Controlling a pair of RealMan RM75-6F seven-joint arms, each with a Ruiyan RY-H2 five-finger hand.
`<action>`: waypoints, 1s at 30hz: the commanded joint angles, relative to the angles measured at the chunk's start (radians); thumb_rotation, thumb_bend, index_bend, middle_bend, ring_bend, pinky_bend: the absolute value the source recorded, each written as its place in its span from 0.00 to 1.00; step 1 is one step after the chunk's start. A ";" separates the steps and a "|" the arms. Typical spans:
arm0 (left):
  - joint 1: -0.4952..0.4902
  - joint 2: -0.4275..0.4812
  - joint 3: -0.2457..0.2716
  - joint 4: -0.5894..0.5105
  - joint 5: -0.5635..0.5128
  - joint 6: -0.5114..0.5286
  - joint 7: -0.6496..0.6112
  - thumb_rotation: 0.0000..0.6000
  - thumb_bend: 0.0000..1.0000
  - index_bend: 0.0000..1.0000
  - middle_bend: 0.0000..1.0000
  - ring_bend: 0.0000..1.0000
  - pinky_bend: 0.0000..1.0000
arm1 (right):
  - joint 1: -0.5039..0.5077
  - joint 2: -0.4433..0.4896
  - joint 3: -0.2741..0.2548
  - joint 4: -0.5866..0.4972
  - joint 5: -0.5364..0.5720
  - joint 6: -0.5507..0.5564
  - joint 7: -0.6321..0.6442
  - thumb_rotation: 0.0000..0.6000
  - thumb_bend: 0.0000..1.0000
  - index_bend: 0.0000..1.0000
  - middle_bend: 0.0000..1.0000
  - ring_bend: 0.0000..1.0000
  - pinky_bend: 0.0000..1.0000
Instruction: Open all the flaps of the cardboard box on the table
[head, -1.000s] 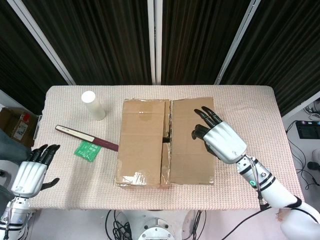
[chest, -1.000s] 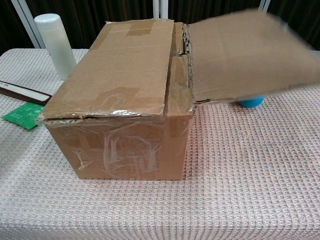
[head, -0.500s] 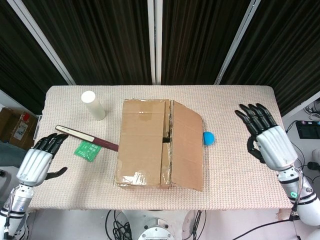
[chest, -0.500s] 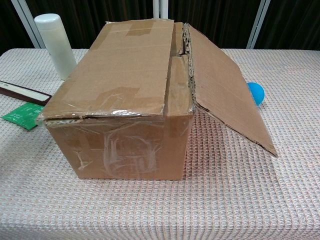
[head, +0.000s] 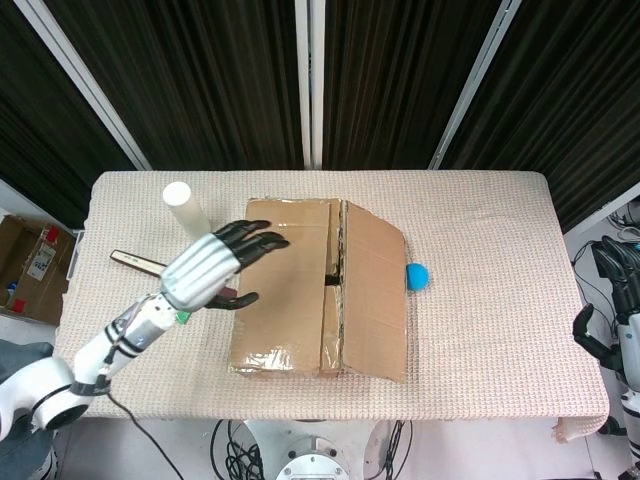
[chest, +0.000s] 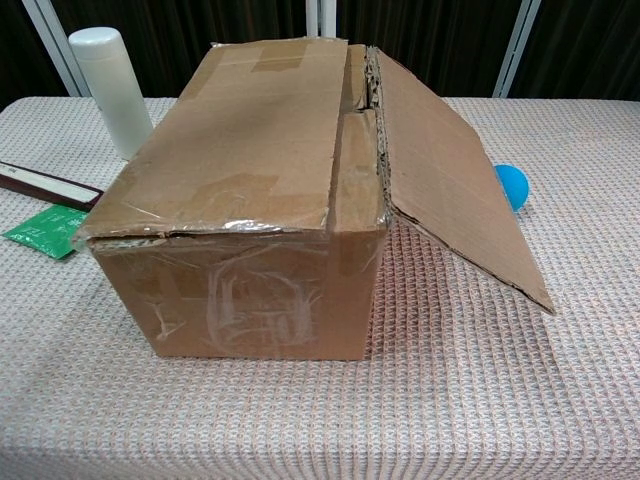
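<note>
The cardboard box (head: 300, 290) (chest: 250, 200) stands mid-table. Its right long flap (head: 375, 295) (chest: 450, 180) hangs open, slanting down outside the right wall. The left long flap (head: 285, 270) (chest: 240, 140) lies flat and closed on top. My left hand (head: 212, 268) hovers over the box's left edge with fingers spread toward the closed flap, holding nothing; whether it touches the cardboard is unclear. My right hand (head: 622, 300) is at the far right frame edge, off the table, fingers apart. The chest view shows neither hand.
A white cylinder (head: 186, 209) (chest: 112, 90) stands at the back left. A dark red flat stick (head: 140, 263) (chest: 45, 187) and a green packet (chest: 40, 230) lie left of the box. A blue ball (head: 417, 276) (chest: 512, 185) sits right of it.
My left hand swept from the table's left front edge up over the box's left side. My right hand withdrew further right, partly out of frame. The right flap dropped from about level to hanging open.
</note>
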 joint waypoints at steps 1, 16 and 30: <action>-0.155 -0.081 -0.041 0.052 0.041 -0.115 -0.078 1.00 0.58 0.21 0.20 0.12 0.20 | -0.022 -0.008 0.011 0.011 -0.005 0.024 0.018 1.00 0.69 0.00 0.00 0.00 0.00; -0.339 -0.277 0.048 0.231 -0.024 -0.250 -0.171 0.47 0.00 0.21 0.20 0.10 0.20 | -0.074 -0.040 0.038 0.073 0.004 0.027 0.096 1.00 0.78 0.00 0.00 0.00 0.00; -0.399 -0.306 0.105 0.352 -0.057 -0.299 -0.155 0.33 0.00 0.25 0.29 0.07 0.19 | -0.079 -0.064 0.069 0.129 0.020 -0.011 0.161 1.00 0.78 0.00 0.00 0.00 0.00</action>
